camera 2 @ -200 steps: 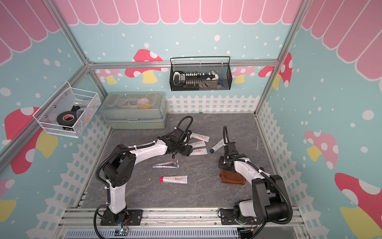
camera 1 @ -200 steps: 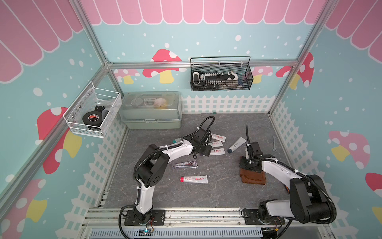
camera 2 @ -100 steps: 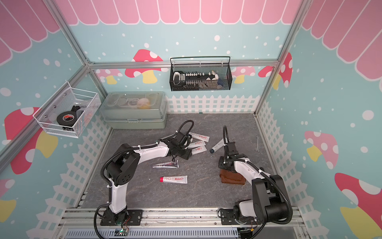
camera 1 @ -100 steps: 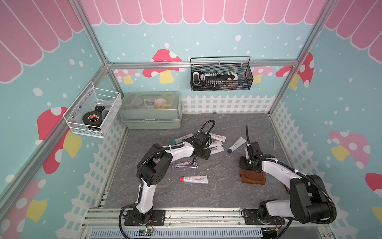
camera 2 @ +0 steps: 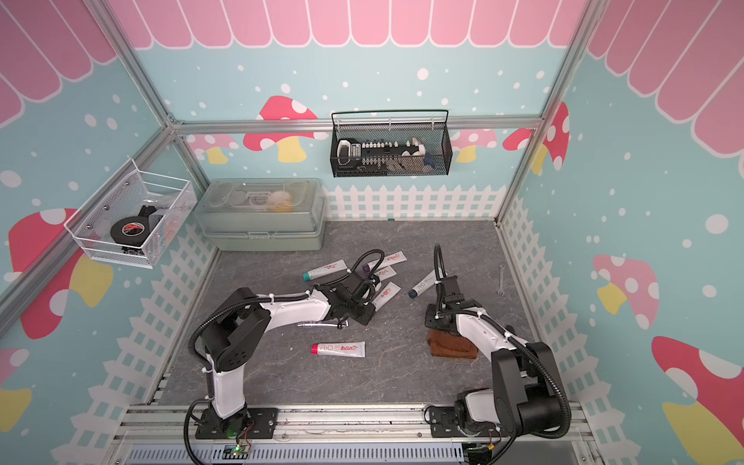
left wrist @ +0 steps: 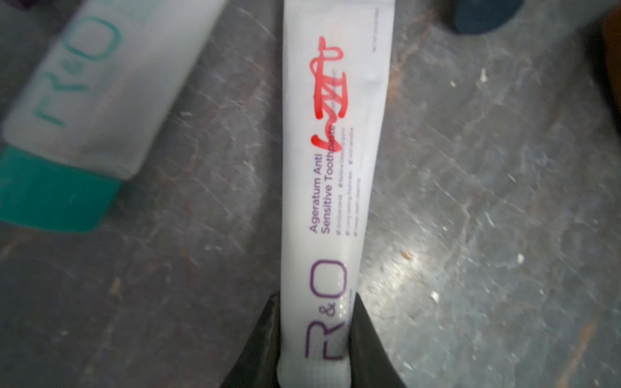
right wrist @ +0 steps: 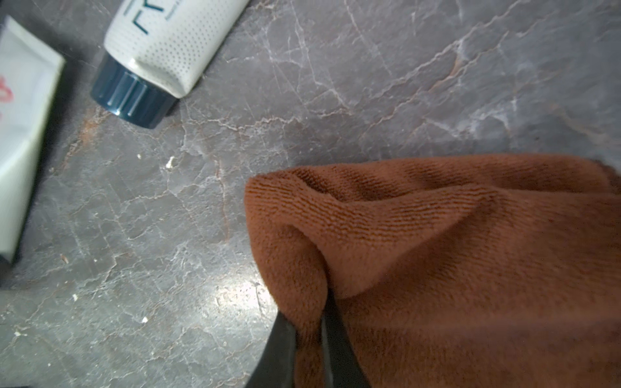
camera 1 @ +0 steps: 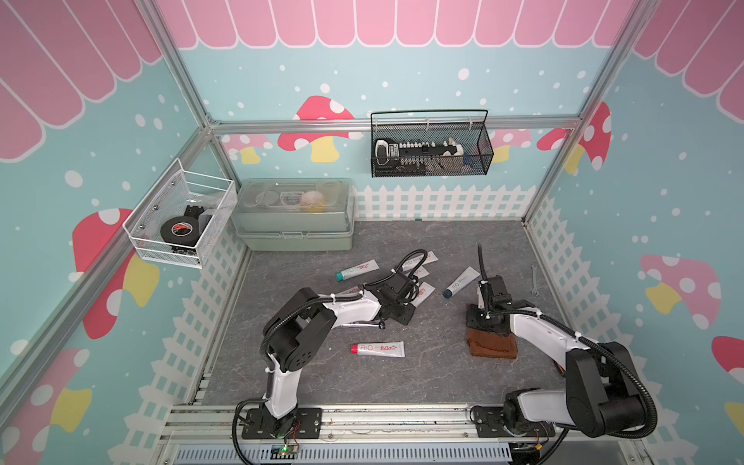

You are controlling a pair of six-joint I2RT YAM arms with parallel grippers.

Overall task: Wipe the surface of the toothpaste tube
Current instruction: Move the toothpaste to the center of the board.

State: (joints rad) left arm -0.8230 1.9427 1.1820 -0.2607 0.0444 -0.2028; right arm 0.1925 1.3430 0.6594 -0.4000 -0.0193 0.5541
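A white toothpaste tube [left wrist: 336, 151] with purple lettering and a red scribble lies on the grey floor. My left gripper [left wrist: 316, 336] is shut on its cap end, one black finger on each side. In both top views this tube [camera 1: 424, 290] [camera 2: 387, 295] points away from the left gripper [camera 1: 408, 308] among other tubes. My right gripper [right wrist: 311, 329] is shut on a fold of a brown cloth [right wrist: 437, 252]. In a top view the cloth [camera 1: 493, 345] rests on the floor under the right gripper [camera 1: 483, 322], to the right of the tubes.
Other tubes lie around: teal-capped [camera 1: 357, 269], red-capped [camera 1: 377, 349], dark-blue-capped [camera 1: 461, 282] and one further back [camera 1: 418, 259]. A silver toothpaste tube lies under the left arm and a wrench [camera 1: 534, 280] by the right fence. A lidded box [camera 1: 296, 213] stands back left.
My left gripper has drawn back slightly toward the front and closed its fingers on the scribbled tube. The right arm and the cloth have not moved.
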